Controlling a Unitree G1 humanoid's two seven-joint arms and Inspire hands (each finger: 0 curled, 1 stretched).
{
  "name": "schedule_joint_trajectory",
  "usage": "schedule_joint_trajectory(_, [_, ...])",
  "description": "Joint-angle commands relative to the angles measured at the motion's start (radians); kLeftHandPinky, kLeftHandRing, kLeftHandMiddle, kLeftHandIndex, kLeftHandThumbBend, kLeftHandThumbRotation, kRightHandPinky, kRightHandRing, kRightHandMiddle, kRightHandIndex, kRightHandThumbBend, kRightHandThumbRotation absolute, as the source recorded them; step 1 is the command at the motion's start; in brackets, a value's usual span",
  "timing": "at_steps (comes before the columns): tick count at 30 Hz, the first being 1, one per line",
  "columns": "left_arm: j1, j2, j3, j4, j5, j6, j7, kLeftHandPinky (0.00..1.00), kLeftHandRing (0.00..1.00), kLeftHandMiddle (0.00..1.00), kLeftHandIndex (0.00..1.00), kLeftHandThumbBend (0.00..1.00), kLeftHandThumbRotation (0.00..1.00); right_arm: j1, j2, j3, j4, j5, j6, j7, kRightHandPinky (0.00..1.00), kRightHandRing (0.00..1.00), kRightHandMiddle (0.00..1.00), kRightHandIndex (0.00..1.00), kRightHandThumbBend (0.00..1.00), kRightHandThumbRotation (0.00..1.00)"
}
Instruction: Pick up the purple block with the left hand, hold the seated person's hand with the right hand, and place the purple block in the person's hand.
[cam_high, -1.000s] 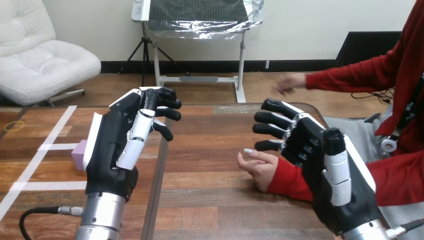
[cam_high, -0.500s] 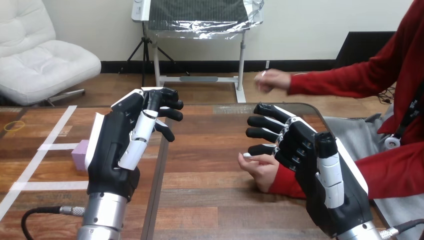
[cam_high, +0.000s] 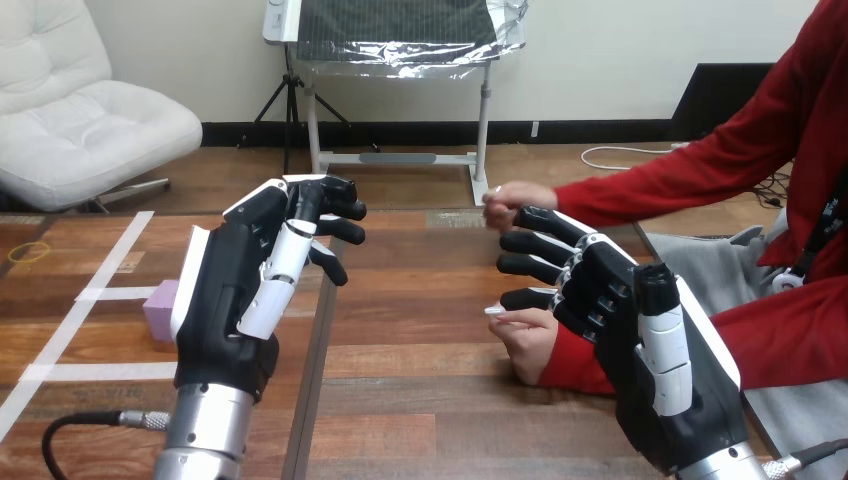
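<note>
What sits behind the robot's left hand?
A purple block on the table, peeking out at the left hand's outer edge. Its right part is covered by the hand.

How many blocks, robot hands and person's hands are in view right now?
Small purple cube block: 1
Black-and-white robot hands: 2, left hand and right hand
Person's hands: 2, person's farther hand and person's nearer hand
Total: 5
</note>
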Motion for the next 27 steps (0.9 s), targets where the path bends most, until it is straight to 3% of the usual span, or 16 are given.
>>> schedule_joint_trajectory(1, [-0.114, 0.04, 0.029, 0.059, 0.008, -0.039, -0.008, 0.3, 0.54, 0.58, 0.57, 0.37, 0.7, -0.056, 0.005, -0.015, 0.003, 0.005, -0.019, -0.005, 0.67, 0.79, 0.8, 0.82, 0.85, 1.0])
schedule_joint_trajectory(6, [-0.162, 0.062, 0.044, 0.113, 0.01, -0.06, -0.008, 0.31, 0.55, 0.59, 0.58, 0.43, 0.7, -0.059, 0.005, -0.017, 0.005, 0.006, -0.016, -0.004, 0.67, 0.79, 0.8, 0.82, 0.85, 1.0])
schedule_joint_trajectory(18, [-0.302, 0.119, 0.075, 0.258, 0.028, -0.084, 0.003, 0.34, 0.57, 0.62, 0.61, 0.47, 0.7, -0.068, 0.006, -0.019, 0.017, 0.009, -0.022, 0.0, 0.66, 0.78, 0.79, 0.82, 0.85, 1.0])
schedule_joint_trajectory(27, [-0.422, 0.172, 0.091, 0.39, 0.04, -0.069, -0.008, 0.39, 0.61, 0.66, 0.65, 0.51, 0.7, -0.075, 0.008, -0.016, 0.029, 0.004, -0.032, 0.002, 0.66, 0.78, 0.79, 0.81, 0.85, 1.0])
